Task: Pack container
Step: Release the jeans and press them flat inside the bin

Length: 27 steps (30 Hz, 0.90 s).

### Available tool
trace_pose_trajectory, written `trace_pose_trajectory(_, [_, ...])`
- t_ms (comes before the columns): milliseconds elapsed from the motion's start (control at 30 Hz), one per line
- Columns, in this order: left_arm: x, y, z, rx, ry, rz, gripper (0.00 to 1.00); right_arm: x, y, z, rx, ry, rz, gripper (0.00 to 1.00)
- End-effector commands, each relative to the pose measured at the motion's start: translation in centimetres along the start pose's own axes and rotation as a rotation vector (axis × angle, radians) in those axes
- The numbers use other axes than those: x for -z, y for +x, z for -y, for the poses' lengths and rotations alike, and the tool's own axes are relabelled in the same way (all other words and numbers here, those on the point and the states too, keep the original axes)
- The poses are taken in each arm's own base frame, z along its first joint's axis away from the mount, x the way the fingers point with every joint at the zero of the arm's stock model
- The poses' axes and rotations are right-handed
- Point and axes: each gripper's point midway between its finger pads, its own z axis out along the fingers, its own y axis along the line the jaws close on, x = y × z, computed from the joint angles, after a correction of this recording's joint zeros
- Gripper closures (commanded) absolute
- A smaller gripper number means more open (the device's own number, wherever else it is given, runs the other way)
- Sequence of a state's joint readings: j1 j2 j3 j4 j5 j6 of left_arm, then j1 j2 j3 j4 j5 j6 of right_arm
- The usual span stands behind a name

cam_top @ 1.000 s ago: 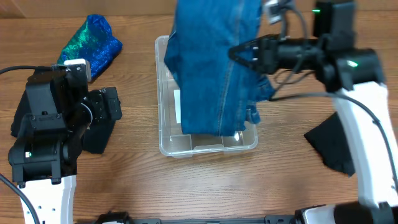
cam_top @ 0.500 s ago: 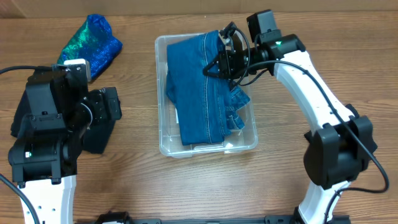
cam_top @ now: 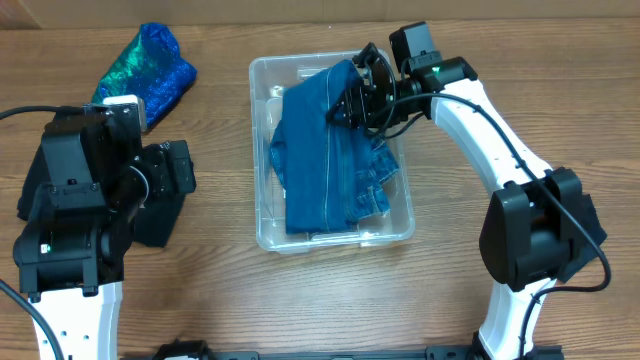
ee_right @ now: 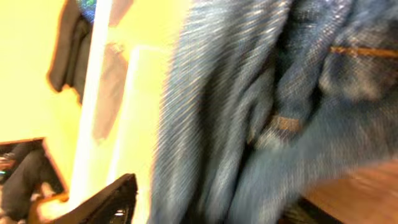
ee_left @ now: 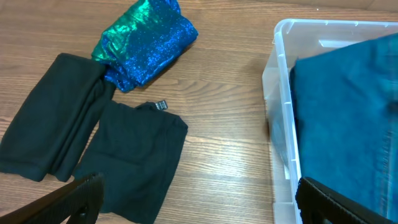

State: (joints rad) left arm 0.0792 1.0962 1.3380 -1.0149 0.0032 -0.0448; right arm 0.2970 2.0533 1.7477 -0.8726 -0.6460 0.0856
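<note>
I work over a wooden table (cam_top: 320, 300) with light brown grain running across it. Even light falls on it, and faint soft shadows lie under what rests there.

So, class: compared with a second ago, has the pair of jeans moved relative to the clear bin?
Yes. The jeans have come down from hanging above the container to lying inside its walls, with the right gripper by them.

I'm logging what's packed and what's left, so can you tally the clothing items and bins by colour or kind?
Blue denim jeans, in the container: 1
Shiny blue-green garment, on the table: 1
Black garments, on the table: 3
Clear container: 1
Total: 6
</note>
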Motion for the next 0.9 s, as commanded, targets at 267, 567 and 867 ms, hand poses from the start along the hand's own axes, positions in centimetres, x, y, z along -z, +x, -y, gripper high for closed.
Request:
trace_pose_trajectory(267, [0.5,-0.8,-0.2,-0.024,-0.013,0.022,0.0,5.5,-3.5,3.2,0.063,0.415,0.162,0.09])
trace_pose_trajectory(567, [0.5,-0.8,-0.2,-0.024,-0.013,0.023,0.0,9.8,-2.8,-2.0,0.266,0.487,0.178,0.92])
trace_pose_trajectory(867, [0.5,-0.8,-0.2,-0.024,-0.013,0.022,0.0,2.4,2.4,2.8,0.161,0.508,-0.073,0.96])
